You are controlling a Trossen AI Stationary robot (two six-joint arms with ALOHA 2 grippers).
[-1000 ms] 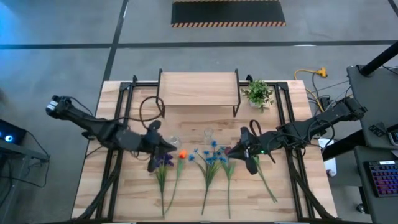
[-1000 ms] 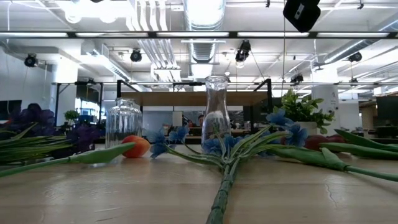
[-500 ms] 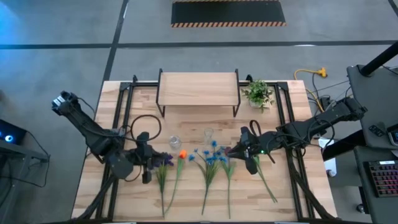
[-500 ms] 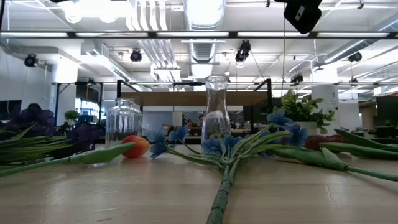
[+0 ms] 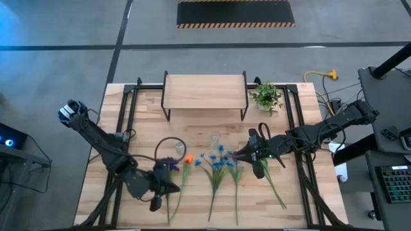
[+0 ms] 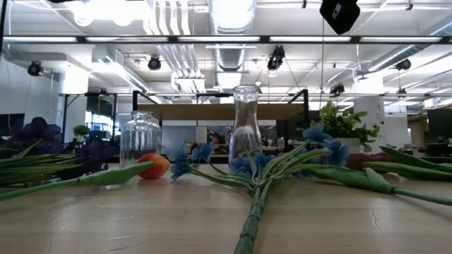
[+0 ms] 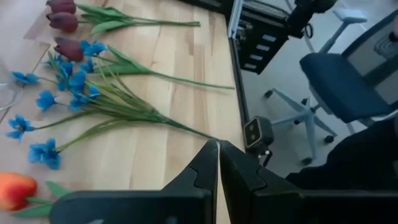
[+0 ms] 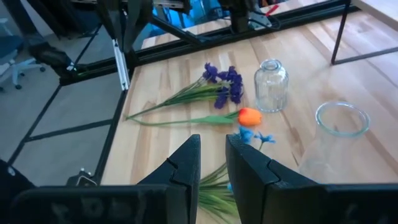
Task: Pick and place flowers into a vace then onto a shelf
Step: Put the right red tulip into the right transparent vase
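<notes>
On the table's near side the flowers [image 5: 215, 168] lay flat, with two glass jars [image 6: 244, 125] just behind them and the shelf [image 5: 204, 92] farther back, while the left gripper [image 5: 174, 188], pressed together, had moved nearer and the right gripper [image 5: 235, 154], slightly apart, hung empty.

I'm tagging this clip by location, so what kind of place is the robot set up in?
Probably an open-plan office or lab workspace: exposed ceiling ducts and track lights overhead, a blue office chair beside the wooden table, and a keyboard on a nearby desk.
</notes>
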